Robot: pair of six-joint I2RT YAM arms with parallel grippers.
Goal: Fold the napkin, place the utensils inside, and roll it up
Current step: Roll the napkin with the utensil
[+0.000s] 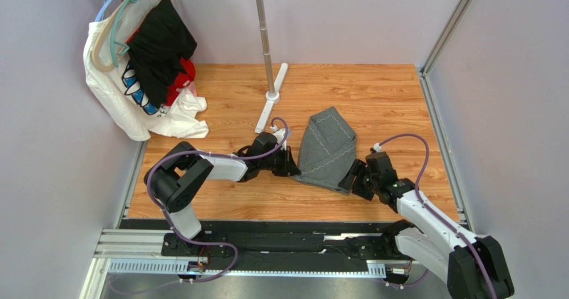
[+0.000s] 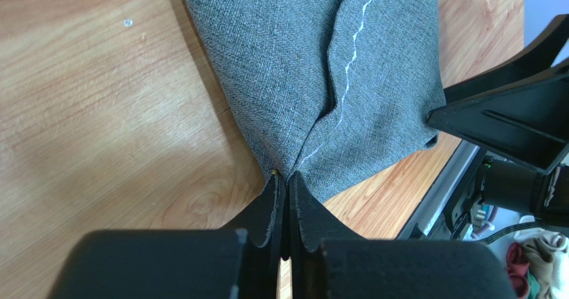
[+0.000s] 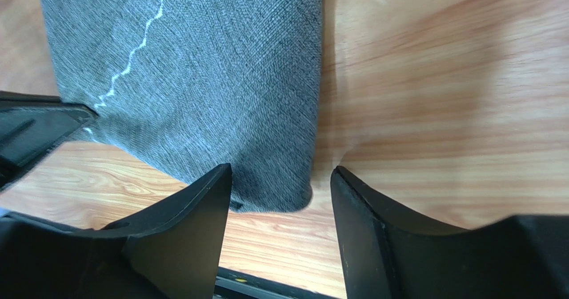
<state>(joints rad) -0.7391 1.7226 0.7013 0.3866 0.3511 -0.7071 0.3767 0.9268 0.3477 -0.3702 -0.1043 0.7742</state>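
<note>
Napkin [image 1: 327, 149], grey, folded: flat on bench [image 1: 374, 92], near-right of rack pole [image 1: 265, 39]. Long axis near-to-far, narrow end pointing far. Left gripper [image 2: 287, 179]: jaws together, pinching pole-side near corner. Right gripper [image 3: 280, 172]: jaws apart, straddling other near corner.

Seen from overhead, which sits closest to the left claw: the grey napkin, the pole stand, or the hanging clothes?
1. Grey napkin, its corner pinched in the left claw.
2. Pole stand, just behind.
3. Hanging clothes, far back-left corner.
</note>
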